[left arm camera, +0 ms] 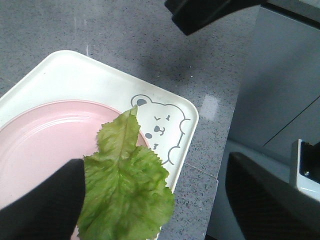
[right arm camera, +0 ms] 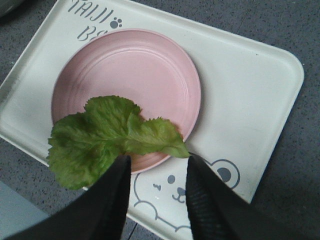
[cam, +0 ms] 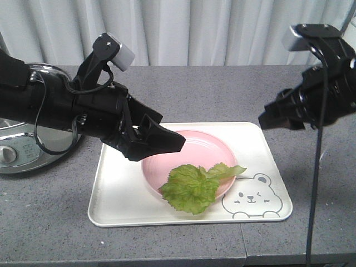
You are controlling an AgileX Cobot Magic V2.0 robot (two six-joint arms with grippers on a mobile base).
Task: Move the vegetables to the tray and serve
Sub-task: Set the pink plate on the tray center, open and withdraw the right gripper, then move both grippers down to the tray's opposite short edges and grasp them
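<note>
Green lettuce leaf (cam: pixel 192 188) overhangs pink plate (cam: pixel 208 153) on tray (cam: pixel 258 147), steel cooker (cam: pixel 19 158) beside.

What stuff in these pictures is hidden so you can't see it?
- Front view: the left gripper covers the left side of the pink plate and the lettering on the tray.
- Left wrist view: its jaws are a dark blur at the bottom edge; open or shut is unclear.
- Front view: the left edge cuts off the silver appliance.
</note>
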